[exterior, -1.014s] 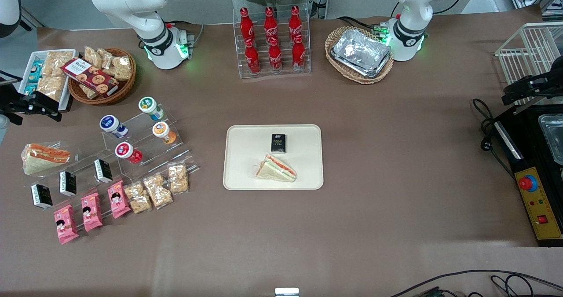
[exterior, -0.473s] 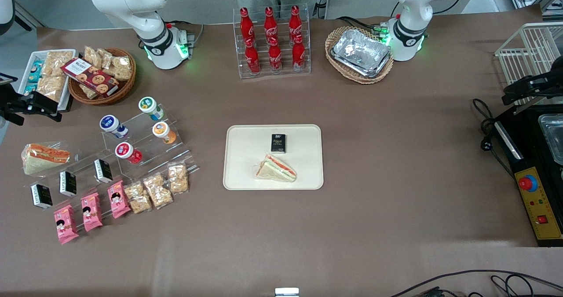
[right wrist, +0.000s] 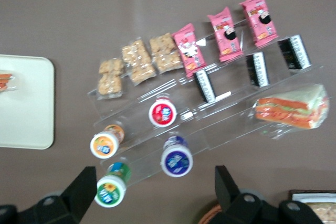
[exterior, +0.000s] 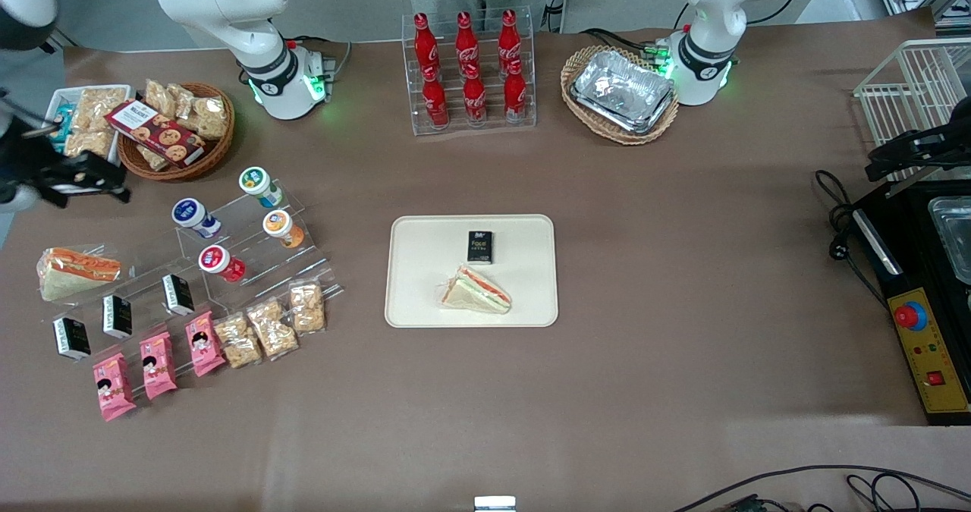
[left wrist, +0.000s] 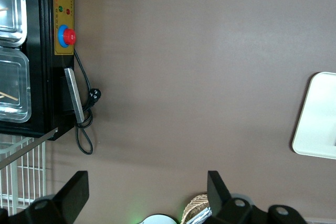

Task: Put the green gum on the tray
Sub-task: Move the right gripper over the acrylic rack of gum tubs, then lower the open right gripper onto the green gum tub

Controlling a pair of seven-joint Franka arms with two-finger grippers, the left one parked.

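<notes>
The green gum (exterior: 255, 181) lies on the top step of a clear stepped rack (exterior: 250, 246), farther from the front camera than the orange-lidded bottle (exterior: 279, 225). In the right wrist view the green gum (right wrist: 110, 191) shows its green-rimmed lid close to one fingertip. My gripper (exterior: 106, 182) hovers at the working arm's end of the table, beside the rack, apart from the gum. In the wrist view the gripper (right wrist: 152, 192) is open and holds nothing. The cream tray (exterior: 425, 299) lies mid-table with a wrapped sandwich (exterior: 476, 290) and a small black box (exterior: 479, 246) on it; its edge shows as tray (right wrist: 26, 114).
Blue-lidded (exterior: 191, 215) and red-lidded (exterior: 217, 262) bottles share the rack. Black boxes, pink packets and cracker packs lie on lower steps, and a sandwich on the top step. A snack basket (exterior: 176, 131) and a white bin (exterior: 83, 129) stand close to the gripper. A cola rack (exterior: 469, 72) and a foil-tray basket (exterior: 620, 93) stand farther back.
My gripper has moved in from the table's end toward the rack of bottles. Nothing on the rack or tray has moved.
</notes>
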